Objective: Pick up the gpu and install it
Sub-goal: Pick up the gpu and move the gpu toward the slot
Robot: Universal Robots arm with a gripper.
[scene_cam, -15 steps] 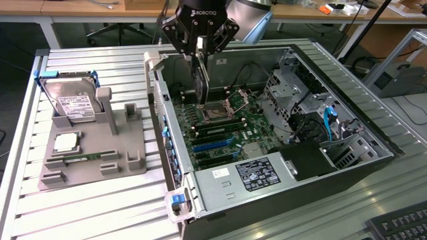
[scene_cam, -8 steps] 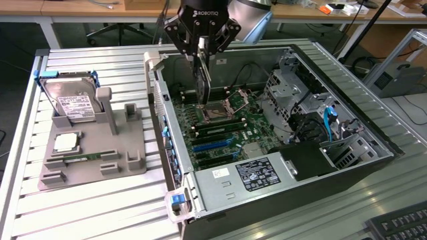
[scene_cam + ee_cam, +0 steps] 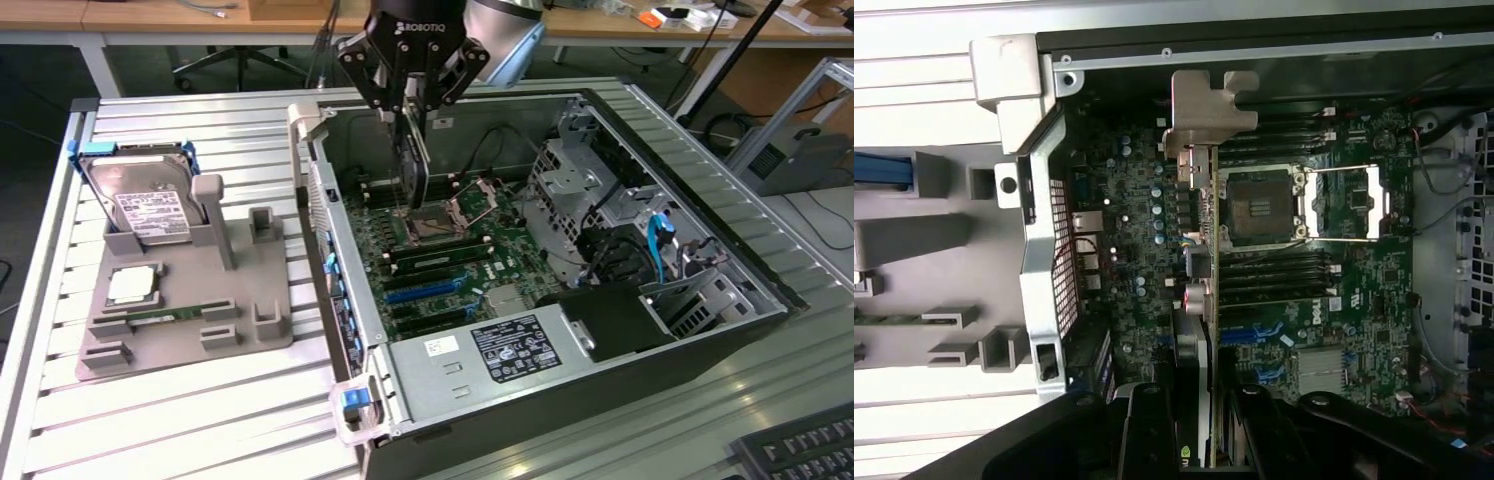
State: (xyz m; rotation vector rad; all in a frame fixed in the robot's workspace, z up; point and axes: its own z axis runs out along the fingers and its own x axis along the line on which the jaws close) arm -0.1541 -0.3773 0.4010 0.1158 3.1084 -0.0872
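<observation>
You can read "ROBOTIQ" in white capitals on the black body of the gripper [image 3: 410,104], exterior view. White labels on the hard drive [image 3: 150,212] and the power supply [image 3: 514,350] carry print too small to read.

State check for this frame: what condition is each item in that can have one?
gripper: shut on the graphics card.
graphics card: held on edge over the motherboard, not seated.
computer case: side open.
processor socket: open, empty.
hard drive: standing in the gray stand.
memory stick: lying in the stand.
</observation>
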